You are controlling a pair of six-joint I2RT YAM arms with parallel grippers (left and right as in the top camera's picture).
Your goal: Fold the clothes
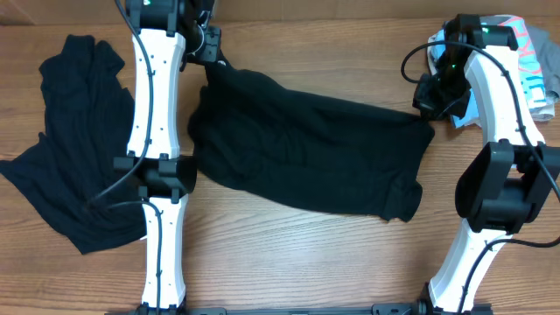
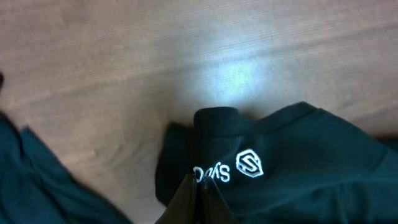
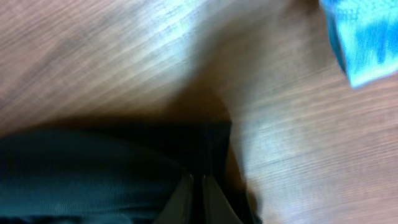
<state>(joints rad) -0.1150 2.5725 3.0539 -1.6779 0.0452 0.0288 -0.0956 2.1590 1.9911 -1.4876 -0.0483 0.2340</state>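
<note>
A black shirt (image 1: 306, 149) lies spread across the middle of the table, stretched between both grippers. My left gripper (image 1: 210, 54) is shut on its far left corner; the left wrist view shows the fingertips (image 2: 200, 182) pinching the black fabric (image 2: 298, 168) beside a white logo (image 2: 249, 163). My right gripper (image 1: 429, 105) is shut on the shirt's far right corner; the right wrist view shows the fingertips (image 3: 196, 179) closed on a black fabric edge (image 3: 93, 174). A second black garment (image 1: 74, 140) lies crumpled at the left.
A heap of light blue, white and patterned clothes (image 1: 525, 66) sits at the far right corner, showing as blue cloth (image 3: 364, 37) in the right wrist view. The left arm's white links (image 1: 157, 131) lie between the two black garments.
</note>
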